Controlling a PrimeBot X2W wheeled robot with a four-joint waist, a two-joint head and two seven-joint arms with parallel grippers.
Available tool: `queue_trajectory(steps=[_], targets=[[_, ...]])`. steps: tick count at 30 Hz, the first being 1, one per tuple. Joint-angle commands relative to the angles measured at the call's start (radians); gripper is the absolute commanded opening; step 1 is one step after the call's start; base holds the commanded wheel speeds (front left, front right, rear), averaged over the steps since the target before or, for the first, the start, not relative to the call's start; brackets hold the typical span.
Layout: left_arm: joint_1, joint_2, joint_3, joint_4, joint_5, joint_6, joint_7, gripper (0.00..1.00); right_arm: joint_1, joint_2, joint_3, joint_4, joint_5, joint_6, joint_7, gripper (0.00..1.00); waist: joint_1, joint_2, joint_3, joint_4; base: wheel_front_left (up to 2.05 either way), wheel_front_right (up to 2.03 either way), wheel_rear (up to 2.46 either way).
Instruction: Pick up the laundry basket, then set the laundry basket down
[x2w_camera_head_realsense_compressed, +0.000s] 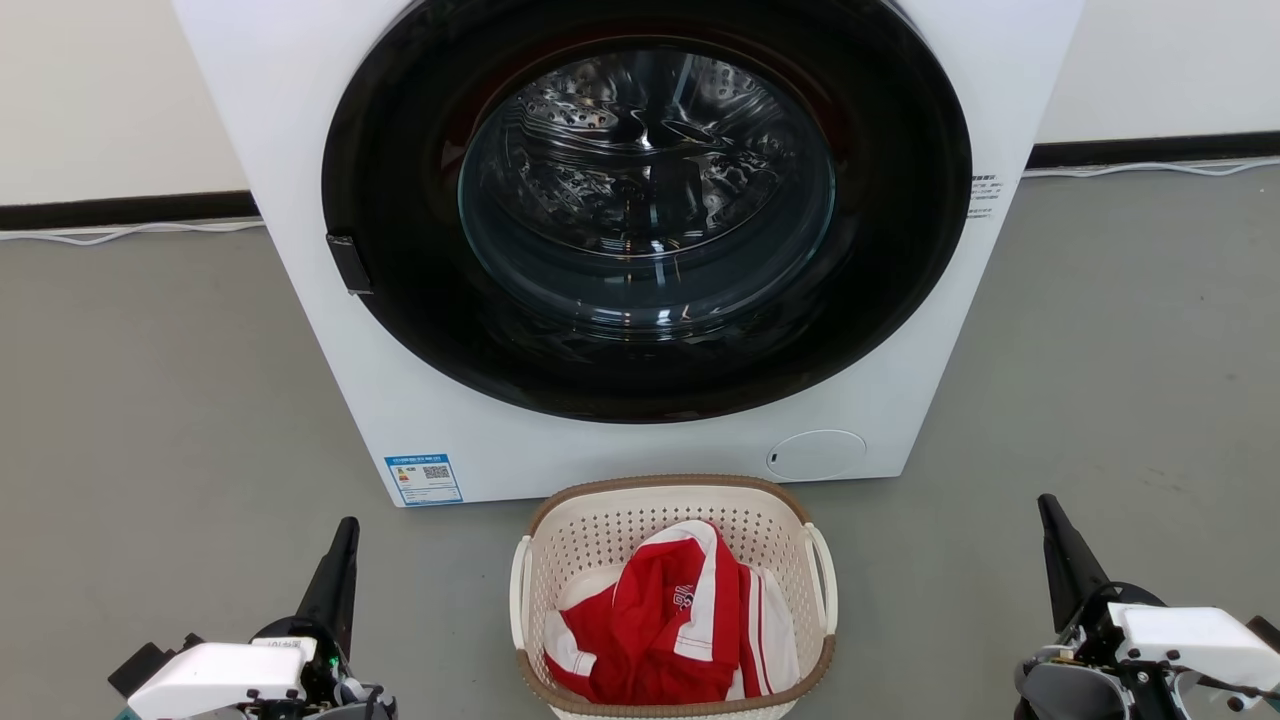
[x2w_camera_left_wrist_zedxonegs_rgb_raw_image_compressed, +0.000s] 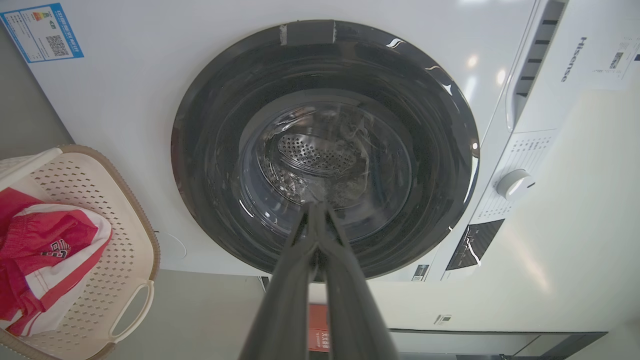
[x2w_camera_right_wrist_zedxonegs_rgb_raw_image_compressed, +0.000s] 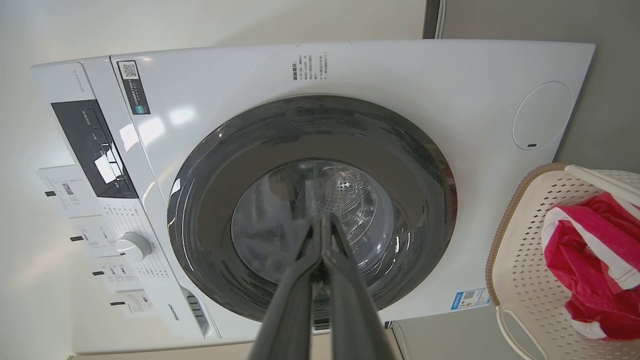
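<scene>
We see the laundry basket (x2w_camera_head_realsense_compressed: 610, 535) standing upright on the grey floor (x2w_camera_head_realsense_compressed: 150, 400), just in front of the white washing machine (x2w_camera_head_realsense_compressed: 620, 450) and below its round dark door (x2w_camera_head_realsense_compressed: 645, 200), which is closed. A red and white garment (x2w_camera_head_realsense_compressed: 670, 620) lies crumpled inside the basket. The basket's 2 white side handles (x2w_camera_head_realsense_compressed: 520, 590) stand free, with nothing touching them.

Our left gripper (x2w_camera_head_realsense_compressed: 346, 535) sits at the lower left, well apart from the basket. In the left wrist view its 2 fingers meet at the tips (x2w_camera_left_wrist_zedxonegs_rgb_raw_image_compressed: 315, 207), so it is closed on nothing and points at the machine door. Our right gripper (x2w_camera_head_realsense_compressed: 1048, 510) sits at the lower right, also well apart from the basket. In the right wrist view its fingertips (x2w_camera_right_wrist_zedxonegs_rgb_raw_image_compressed: 322, 222) are likewise pressed together and hold nothing. The basket is between the 2 grippers, and neither touches it.
</scene>
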Motion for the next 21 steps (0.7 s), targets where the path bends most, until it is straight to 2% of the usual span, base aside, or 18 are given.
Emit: queue_trajectory(steps=[1,12,13,18,21], targets=[[-0.056,0.013,0.03,-0.029,-0.005,-0.007,0.006,0.0,-0.041,-0.004,0.018,-0.029,0.007,0.007,0.008,0.0,0.0,0.0,0.0,0.0,0.0,0.0,0.0],[-0.056,0.013,0.03,-0.029,-0.005,-0.007,0.006,0.0,-0.041,-0.004,0.018,-0.029,0.007,0.007,0.008,0.0,0.0,0.0,0.0,0.0,0.0,0.0,0.0],[0.0,0.0,0.0,0.0,0.0,0.0,0.0,1.0,0.0,0.0,0.0,0.0,0.0,0.0,0.0,1.0,0.0,0.0,0.0,0.0,0.0,0.0,0.0],[0.019,-0.006,-0.004,0.028,0.001,0.0,-0.008,1.0,0.021,0.003,0.004,0.023,0.001,0.0,-0.002,1.0,0.0001,0.0,0.001,0.0,0.0,0.0,0.0],[0.02,-0.006,-0.01,0.025,0.002,0.0,-0.017,1.0,0.022,0.003,0.005,0.017,0.002,0.0,-0.004,1.0,0.0015,0.0,0.0,0.0,0.0,0.0,0.0]])
